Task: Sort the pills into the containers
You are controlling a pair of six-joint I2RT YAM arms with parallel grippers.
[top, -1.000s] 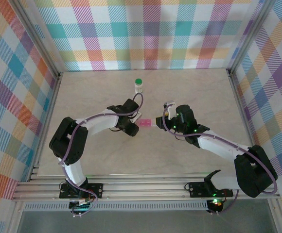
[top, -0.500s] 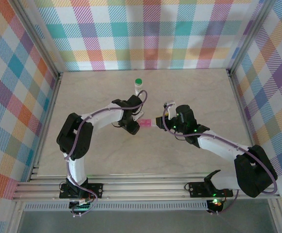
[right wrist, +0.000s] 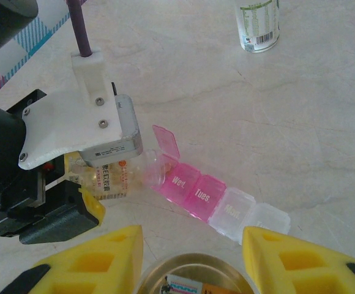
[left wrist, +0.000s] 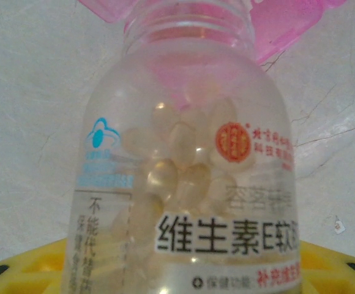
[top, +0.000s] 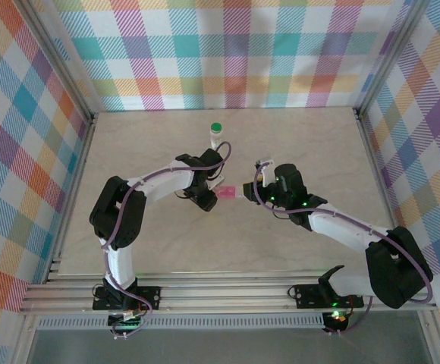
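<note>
Jaws: L gripper (top: 209, 196) clamps pill bottle (left wrist: 190, 184), mouth at open pink container (right wrist: 167, 179); R gripper (right wrist: 191, 237) grips gold-rimmed item (right wrist: 193, 278). 5 containers (right wrist: 217, 199), fill unclear; green-cap bottle (top: 217, 135) far.

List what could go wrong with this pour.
1. The bottle, tipped at the one open compartment, has softgels crowding toward its neck; many may spill at once, overflowing onto the table.
2. The pill box looks unheld; the bottle's mouth could push it away.

Count: one green-capped bottle (top: 216, 135), one uncapped bottle (left wrist: 186, 184). One pill-box strip (right wrist: 226, 208). Five compartments (right wrist: 201, 187) showing: three pink, two clear.
</note>
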